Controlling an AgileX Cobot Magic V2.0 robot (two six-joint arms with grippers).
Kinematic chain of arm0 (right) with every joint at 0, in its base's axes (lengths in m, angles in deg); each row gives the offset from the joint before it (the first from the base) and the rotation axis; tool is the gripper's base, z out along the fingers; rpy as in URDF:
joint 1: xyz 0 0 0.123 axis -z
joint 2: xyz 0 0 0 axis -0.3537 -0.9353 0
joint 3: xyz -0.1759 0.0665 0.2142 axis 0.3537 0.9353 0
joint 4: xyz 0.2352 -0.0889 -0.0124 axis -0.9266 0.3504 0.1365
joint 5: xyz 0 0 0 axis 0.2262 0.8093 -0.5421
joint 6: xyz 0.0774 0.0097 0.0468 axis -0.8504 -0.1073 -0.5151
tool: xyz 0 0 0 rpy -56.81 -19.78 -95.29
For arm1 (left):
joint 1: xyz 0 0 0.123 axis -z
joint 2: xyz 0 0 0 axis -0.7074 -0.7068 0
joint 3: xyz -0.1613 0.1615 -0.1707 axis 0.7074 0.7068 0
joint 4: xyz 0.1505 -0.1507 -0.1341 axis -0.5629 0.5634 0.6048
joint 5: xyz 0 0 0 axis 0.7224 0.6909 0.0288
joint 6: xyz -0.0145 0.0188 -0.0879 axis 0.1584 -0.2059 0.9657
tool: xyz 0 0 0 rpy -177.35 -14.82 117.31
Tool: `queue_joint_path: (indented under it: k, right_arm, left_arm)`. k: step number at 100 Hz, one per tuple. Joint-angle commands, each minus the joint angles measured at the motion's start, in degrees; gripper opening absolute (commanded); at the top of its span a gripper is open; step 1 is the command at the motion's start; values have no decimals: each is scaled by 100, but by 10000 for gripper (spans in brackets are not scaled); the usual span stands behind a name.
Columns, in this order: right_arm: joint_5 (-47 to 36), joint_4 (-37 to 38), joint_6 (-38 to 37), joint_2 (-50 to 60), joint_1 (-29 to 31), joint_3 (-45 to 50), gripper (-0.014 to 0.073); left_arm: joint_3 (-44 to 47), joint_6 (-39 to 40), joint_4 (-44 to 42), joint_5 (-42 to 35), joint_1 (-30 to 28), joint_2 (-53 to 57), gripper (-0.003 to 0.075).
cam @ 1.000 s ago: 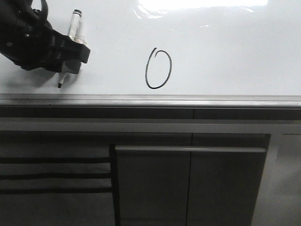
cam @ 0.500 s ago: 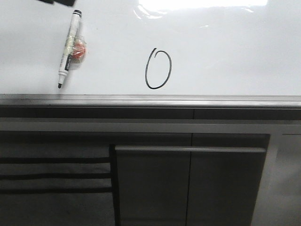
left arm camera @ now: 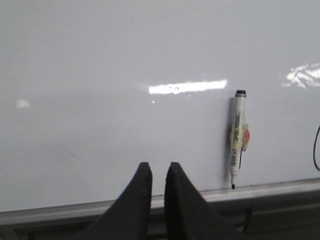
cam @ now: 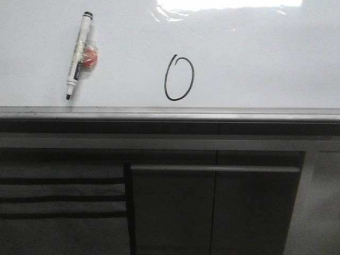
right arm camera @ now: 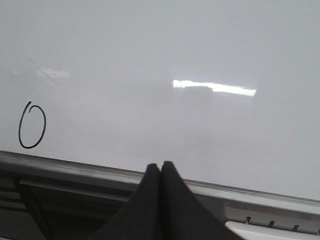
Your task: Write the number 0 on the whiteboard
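Observation:
A thin black number 0 is drawn on the glossy whiteboard, near its grey edge rail; it also shows in the right wrist view. A white marker with a black tip and an orange-and-yellow wrap lies slanted on the board, left of the 0; it also shows in the left wrist view. My left gripper is open a small gap and empty, away from the marker, over the rail. My right gripper is shut and empty over the rail, off to the side of the 0. Neither gripper shows in the front view.
The grey metal edge rail runs along the board's near edge. Dark grey cabinet panels with a long handle bar stand below it. Light glare lies on the board's far side.
My left gripper let go of the marker, which now lies on the board, and drew back out of the front view. The 0 has not changed.

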Motion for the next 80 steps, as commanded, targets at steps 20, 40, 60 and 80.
queue_joint_path:
  k: [20,40,60,80]
  right_arm:
    - [-573,-74,-10,8,35,528,-73]
    - [-518,-74,-10,8,35,694,-73]
    - [-520,-74,-10,8,35,694,-73]
    - [-520,-74,-10,8,35,694,-73]
  left_arm:
    - [930,114,429,-861,-49,362,-20]
    - [1504,114,419,-861,112,580,-20]
    - [2500,60,-311,-1588,168,1926,-20]
    - [3712,60,-350,-2845,168,2998,-20]
